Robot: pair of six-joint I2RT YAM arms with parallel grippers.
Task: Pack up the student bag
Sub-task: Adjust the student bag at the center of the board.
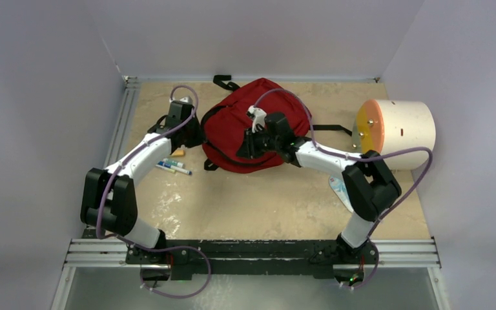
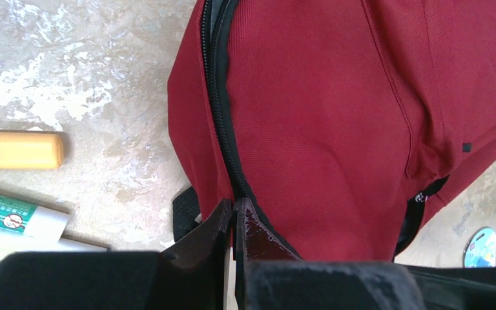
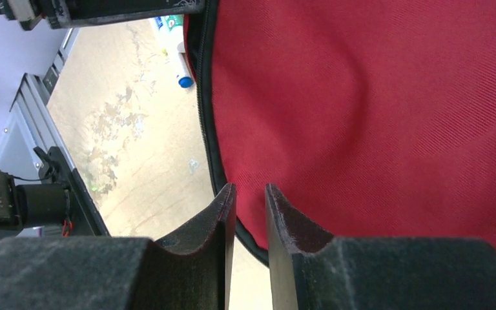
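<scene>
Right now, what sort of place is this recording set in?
Probably a lab robot cell: plain walls box in the table; the left arm and right arm stand on an aluminium rail.

Our left arm (image 1: 135, 161) bends at the elbow and reaches forward over the table. Our left gripper (image 2: 234, 205) sits at its end and points to the right. Its two fingers (image 2: 258, 232) are pressed tight together at the tips. Our right arm (image 1: 326, 158) bends at the elbow and reaches across to the left. Our right gripper (image 3: 248, 190) has a thin gap between its fingers (image 3: 290, 226).
</scene>
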